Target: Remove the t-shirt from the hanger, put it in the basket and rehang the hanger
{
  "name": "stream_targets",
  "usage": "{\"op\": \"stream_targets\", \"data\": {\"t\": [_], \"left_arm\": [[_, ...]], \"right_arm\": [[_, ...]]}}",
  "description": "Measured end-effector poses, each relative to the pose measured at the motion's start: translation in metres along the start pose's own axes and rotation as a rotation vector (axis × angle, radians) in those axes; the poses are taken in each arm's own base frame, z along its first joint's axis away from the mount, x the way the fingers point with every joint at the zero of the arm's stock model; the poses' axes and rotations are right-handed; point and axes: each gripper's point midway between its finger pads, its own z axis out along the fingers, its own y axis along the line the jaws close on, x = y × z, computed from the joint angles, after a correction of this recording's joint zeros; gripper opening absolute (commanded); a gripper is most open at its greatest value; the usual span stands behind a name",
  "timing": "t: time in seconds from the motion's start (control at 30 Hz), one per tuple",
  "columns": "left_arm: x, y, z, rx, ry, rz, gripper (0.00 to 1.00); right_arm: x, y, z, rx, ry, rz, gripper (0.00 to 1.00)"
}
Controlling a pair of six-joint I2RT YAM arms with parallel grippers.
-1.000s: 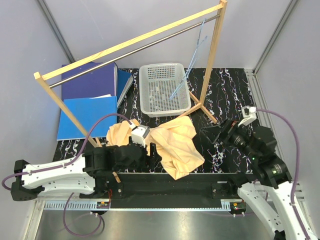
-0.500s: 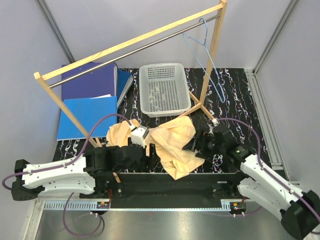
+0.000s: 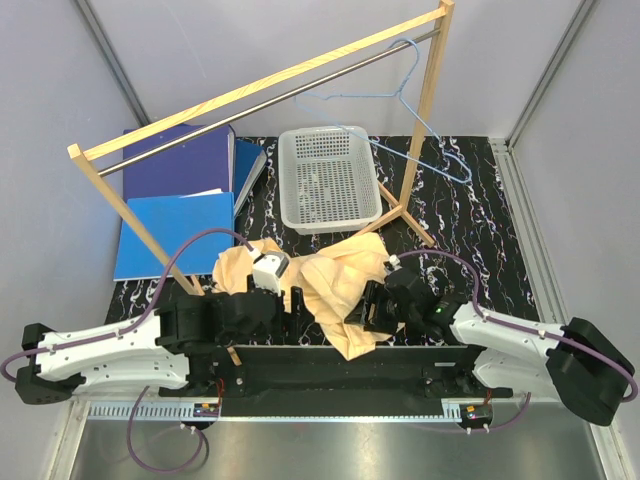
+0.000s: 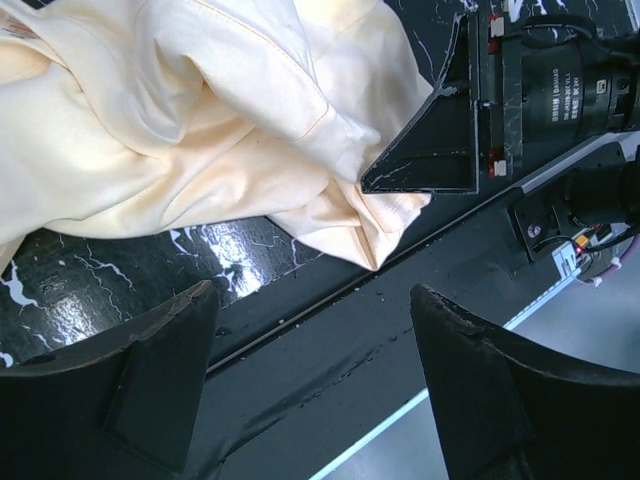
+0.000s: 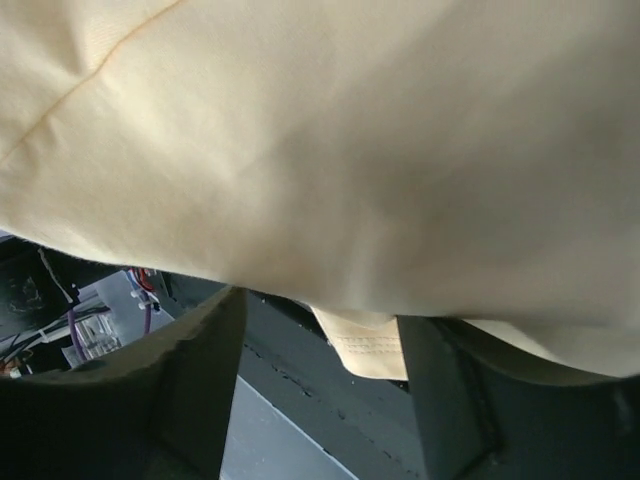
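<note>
Black marbled surface (image 3: 470, 200) fills the middle of the top view. Wooden rack (image 3: 260, 85) with its metal rod (image 3: 300, 98) runs diagonally over it, from mid-left up to the upper right corner. Blue binders (image 3: 175, 230) are stacked at the left, under the rack's low end.

Your t-shirt (image 3: 345, 285) is off the hanger. It lies crumpled, peach-orange, at lower centre of the frame, between the two arms, and its near fold droops over the surface's front edge onto the black rail. White basket (image 3: 290, 180) sits just above it at centre; you can see nothing in it.

Hanger (image 3: 350, 97) is bare light-blue wire, hooked on the rod at upper right beside the rack's post. It is swung out at a tilt, with its lower corner over the right side of the surface.

Left gripper (image 4: 315, 370) is held well up at the front edge. Its jaws are spread with nothing between them, and the cloth lies just beyond the tips. Right gripper (image 5: 320, 380) is pushed in against the shirt's right edge. Its jaws are apart, cloth fills the wrist view, and a hemmed fold hangs in the gap without being pinched.
</note>
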Motion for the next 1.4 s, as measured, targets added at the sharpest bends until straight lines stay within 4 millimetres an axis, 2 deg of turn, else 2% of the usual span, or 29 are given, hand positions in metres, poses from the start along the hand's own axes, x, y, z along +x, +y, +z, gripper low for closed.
{"op": "stream_targets", "data": {"t": [0.13, 0.17, 0.23, 0.27, 0.37, 0.47, 0.5, 0.53, 0.57, 0.6, 0.63, 0.67, 0.73, 0.87, 0.97, 1.03, 1.23, 1.3, 1.4], "left_arm": [[0.001, 0.002, 0.0, -0.006, 0.002, 0.002, 0.81], [0.001, 0.002, 0.0, -0.006, 0.002, 0.002, 0.81], [0.001, 0.002, 0.0, -0.006, 0.002, 0.002, 0.82], [0.001, 0.002, 0.0, -0.006, 0.002, 0.002, 0.82], [0.001, 0.002, 0.0, -0.007, 0.004, 0.004, 0.88], [0.002, 0.003, 0.001, -0.012, 0.006, 0.023, 0.99], [0.002, 0.003, 0.002, -0.015, 0.008, 0.028, 0.99], [0.003, 0.004, 0.003, -0.023, 0.012, 0.054, 0.99], [0.002, 0.005, 0.005, -0.032, 0.016, 0.08, 0.99], [0.0, 0.004, 0.007, -0.041, 0.015, 0.109, 0.99], [-0.002, 0.003, 0.009, -0.051, 0.015, 0.133, 0.99], [-0.004, 0.002, 0.013, -0.068, 0.02, 0.173, 0.99], [-0.011, -0.003, 0.023, -0.092, 0.024, 0.262, 0.99], [-0.012, -0.018, 0.053, -0.139, 0.094, 0.468, 0.99], [-0.004, -0.029, 0.081, -0.146, 0.158, 0.595, 0.99], [0.004, -0.032, 0.096, -0.143, 0.197, 0.656, 0.99], [0.029, -0.034, 0.139, -0.161, 0.295, 0.775, 0.99], [0.036, -0.038, 0.154, -0.159, 0.316, 0.79, 0.99], [0.05, -0.038, 0.172, -0.15, 0.35, 0.799, 0.99]], "right_arm": [[-0.003, -0.002, 0.006, 0.0, -0.028, 0.013, 0.44], [-0.005, -0.002, 0.007, 0.0, -0.038, 0.009, 0.32], [-0.011, -0.001, 0.008, 0.0, -0.069, 0.004, 0.21], [-0.014, 0.0, 0.008, -0.003, -0.085, 0.001, 0.09], [-0.019, 0.004, 0.005, -0.019, -0.113, -0.026, 0.0], [-0.027, 0.025, -0.01, -0.102, -0.157, -0.067, 0.0], [-0.03, 0.031, -0.014, -0.121, -0.168, -0.074, 0.0], [-0.033, 0.04, -0.021, -0.153, -0.184, -0.083, 0.05], [-0.036, 0.05, -0.028, -0.186, -0.201, -0.092, 0.19], [-0.039, 0.059, -0.035, -0.209, -0.214, -0.099, 0.49], [-0.041, 0.065, -0.041, -0.222, -0.221, -0.1, 0.66], [-0.043, 0.07, -0.046, -0.232, -0.228, -0.102, 0.77], [-0.044, 0.073, -0.054, -0.224, -0.23, -0.107, 0.9], [-0.043, 0.051, -0.063, -0.123, -0.244, -0.1, 0.95], [-0.047, 0.029, -0.081, -0.025, -0.299, -0.083, 0.97], [-0.056, 0.024, -0.102, 0.013, -0.366, -0.062, 0.96], [-0.092, 0.019, -0.194, 0.048, -0.668, 0.007, 0.98], [-0.096, 0.013, -0.212, 0.062, -0.724, 0.018, 0.98], [-0.097, 0.0, -0.223, 0.1, -0.758, 0.022, 0.98]]}}
